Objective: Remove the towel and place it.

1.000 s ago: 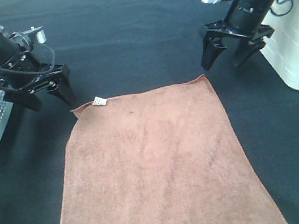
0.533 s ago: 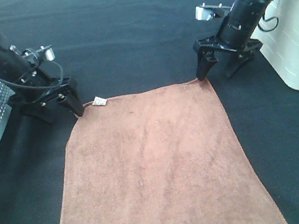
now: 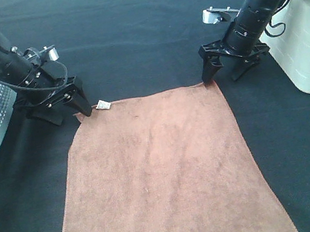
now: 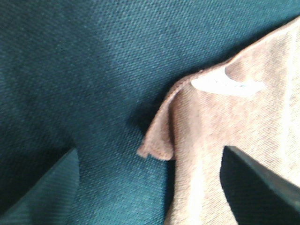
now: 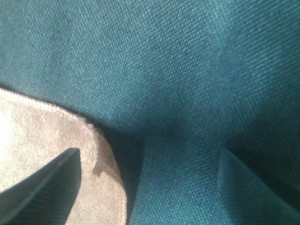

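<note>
The high camera looks steeply down on the towel; each wrist camera faces down, very close, at one far corner it shares.

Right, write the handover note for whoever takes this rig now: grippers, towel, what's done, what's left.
Left gripper: open, down at the tagged far corner of the large brown rectangular plush towel, straddling its edge.
Right gripper: open, straddling the other far corner.
Towel: spread flat on the black table cloth, not gripped.
Done: both grippers set at the corners.
Left: close on both corners, lift, place the towel.
</note>
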